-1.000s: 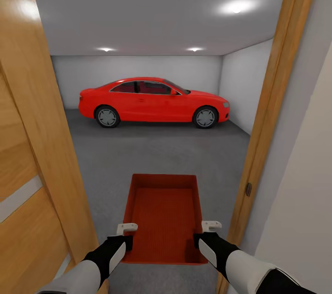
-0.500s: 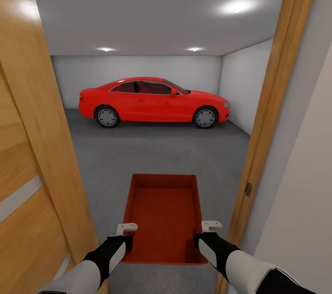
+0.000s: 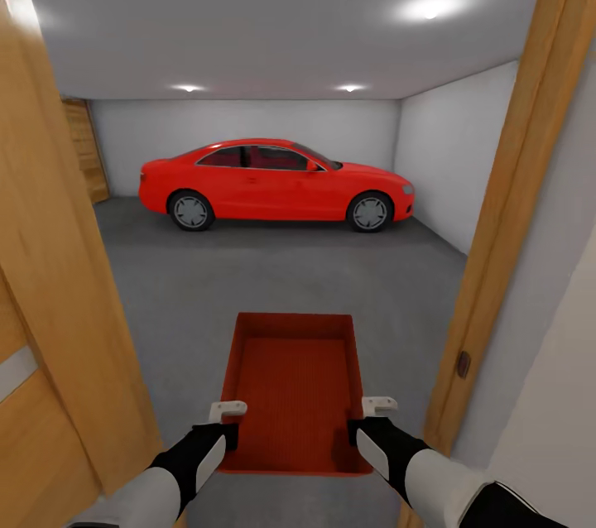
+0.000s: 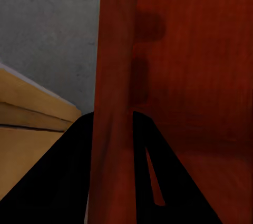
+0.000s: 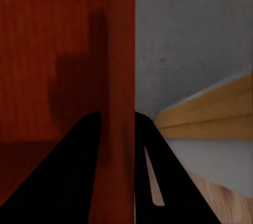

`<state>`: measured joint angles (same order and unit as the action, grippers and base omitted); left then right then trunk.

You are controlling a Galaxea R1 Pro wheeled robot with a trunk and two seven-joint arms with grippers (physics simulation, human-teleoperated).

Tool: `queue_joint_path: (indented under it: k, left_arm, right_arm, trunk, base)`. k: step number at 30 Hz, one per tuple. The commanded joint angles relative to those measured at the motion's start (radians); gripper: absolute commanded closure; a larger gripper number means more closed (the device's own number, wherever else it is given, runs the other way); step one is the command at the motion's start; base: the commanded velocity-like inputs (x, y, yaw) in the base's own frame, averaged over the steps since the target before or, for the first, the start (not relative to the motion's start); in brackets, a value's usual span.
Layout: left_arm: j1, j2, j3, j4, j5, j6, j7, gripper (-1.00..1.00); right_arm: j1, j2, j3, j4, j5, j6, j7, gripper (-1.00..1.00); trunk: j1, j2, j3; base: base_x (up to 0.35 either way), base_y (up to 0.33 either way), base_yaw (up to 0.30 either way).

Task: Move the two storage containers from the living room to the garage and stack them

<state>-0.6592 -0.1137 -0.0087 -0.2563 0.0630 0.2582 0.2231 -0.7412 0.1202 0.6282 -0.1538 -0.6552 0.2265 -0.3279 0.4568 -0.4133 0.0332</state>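
While grippers clamp container (image 3: 295,383) — garage floor (image 3: 273,271) ahead.

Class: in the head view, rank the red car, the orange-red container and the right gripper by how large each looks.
1. Red car, widest, though farthest.
2. Orange-red container, nearly as large because it is close.
3. Right gripper, clearly smallest.

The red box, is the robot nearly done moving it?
Partway. The storage container hangs between the left pincer and right pincer, each clamping a side wall, at the garage doorway. Left: set it on the grey floor. No second container shows here.
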Motion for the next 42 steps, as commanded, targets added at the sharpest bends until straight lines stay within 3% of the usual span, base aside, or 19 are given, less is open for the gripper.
queue_joint_path:
  k: [1,42]
  left_arm:
    - [0.001,0.000,-0.016,0.005,-0.002,0.007,0.011,1.00]
    - [0.001,0.002,-0.016,0.005,0.000,0.010,0.010,1.00]
  right_arm:
    - [-0.001,-0.001,-0.007,-0.003,0.031,-0.027,-0.010,1.00]
    - [-0.001,-0.002,-0.007,-0.003,0.031,-0.027,-0.010,1.00]
  trunk:
    - [0.001,-0.001,0.000]
    - [0.001,-0.001,0.000]
  base:
    - [0.321,0.000,0.000]
    - [0.322,0.000,0.000]
